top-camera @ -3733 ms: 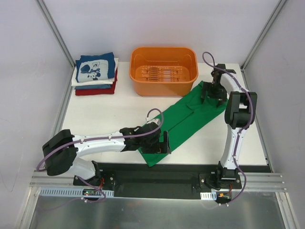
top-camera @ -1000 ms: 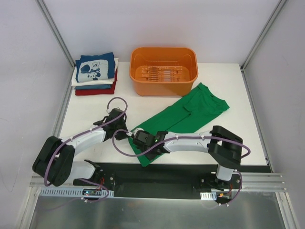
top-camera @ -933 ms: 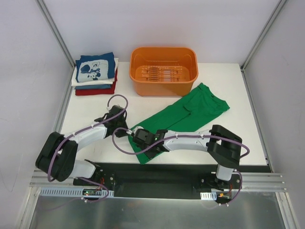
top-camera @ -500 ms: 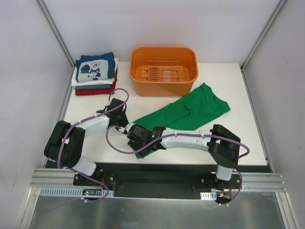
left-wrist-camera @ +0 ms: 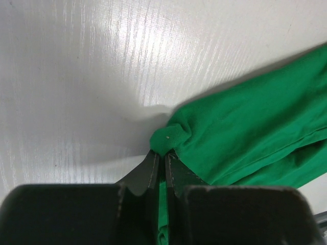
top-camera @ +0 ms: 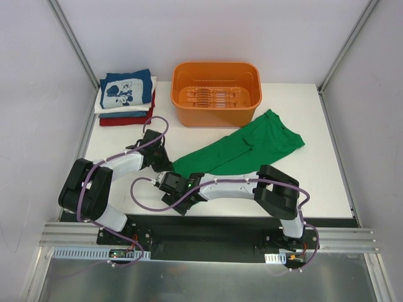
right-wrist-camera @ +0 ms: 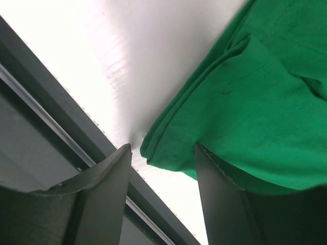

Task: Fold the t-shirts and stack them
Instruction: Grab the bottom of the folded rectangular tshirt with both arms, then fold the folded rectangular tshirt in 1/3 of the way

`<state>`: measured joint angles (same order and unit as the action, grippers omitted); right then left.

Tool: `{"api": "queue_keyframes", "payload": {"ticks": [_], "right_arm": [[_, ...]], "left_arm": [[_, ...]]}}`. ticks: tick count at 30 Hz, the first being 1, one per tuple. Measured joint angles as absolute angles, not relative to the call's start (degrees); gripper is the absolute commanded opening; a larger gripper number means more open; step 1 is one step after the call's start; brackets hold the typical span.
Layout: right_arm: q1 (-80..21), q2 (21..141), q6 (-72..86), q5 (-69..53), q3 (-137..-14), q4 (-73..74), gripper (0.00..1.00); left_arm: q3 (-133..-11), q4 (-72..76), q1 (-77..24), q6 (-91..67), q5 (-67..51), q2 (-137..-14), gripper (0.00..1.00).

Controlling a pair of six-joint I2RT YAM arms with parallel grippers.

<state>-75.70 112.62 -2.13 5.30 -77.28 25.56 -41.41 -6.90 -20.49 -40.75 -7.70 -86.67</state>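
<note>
A bright green t-shirt (top-camera: pixel 242 150) lies in a long diagonal band across the table's middle, roughly folded lengthwise. My left gripper (top-camera: pixel 164 161) is shut on the shirt's near-left corner; in the left wrist view the green cloth (left-wrist-camera: pixel 245 127) bunches at the tips of the left gripper (left-wrist-camera: pixel 163 153). My right gripper (top-camera: pixel 177 201) stands open close to the front edge. In the right wrist view a folded corner of the shirt (right-wrist-camera: pixel 255 102) lies loose between the fingers of the right gripper (right-wrist-camera: pixel 162 153). A stack of folded t-shirts (top-camera: pixel 126 96), navy printed one on top, sits at the back left.
An orange plastic tub (top-camera: pixel 216 92) stands at the back centre, just beyond the green shirt. The black rail at the table's front edge (right-wrist-camera: pixel 41 81) runs right beside the right gripper's fingers. Both arms cross low over the front left of the table (top-camera: pixel 315 182).
The right gripper has partly closed around the green shirt, sliding left toward the front edge. The left gripper, now shut on the corner, has moved back and left.
</note>
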Motion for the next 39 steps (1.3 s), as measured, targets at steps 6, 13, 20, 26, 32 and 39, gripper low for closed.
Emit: {"api": "queue_keyframes", "payload": {"ticks": [6,13,20,26,32,39], "right_arm": [[-76.0,112.9,-1.9,7.4,-77.8,26.0,0.27],[-76.9,112.2,-1.5,5.8,-76.8,24.8,0.01],[-79.7,108.6,-1.4,-5.1,-75.2,20.3,0.01],[-79.3,101.5,-1.4,-8.9,-74.1,16.9,0.01],[-77.2,94.5,-0.6,-9.5,-69.2,16.0,0.01],[-71.6,87.8,1.6,-8.6,-60.3,17.3,0.01]], "left_arm": [[-39.8,-5.2,-20.1,-40.8,-8.3,-85.6,0.00],[-33.2,-5.8,-20.1,-41.2,-6.2,-77.3,0.00],[-28.9,-14.1,-20.1,-42.5,-1.9,-59.5,0.00],[-28.8,-18.5,-20.1,-44.0,0.3,-46.4,0.00],[-32.9,-20.3,-23.4,-44.2,0.4,-51.2,0.00],[-44.6,-19.5,-34.1,-44.2,4.9,-62.8,0.00]]}}
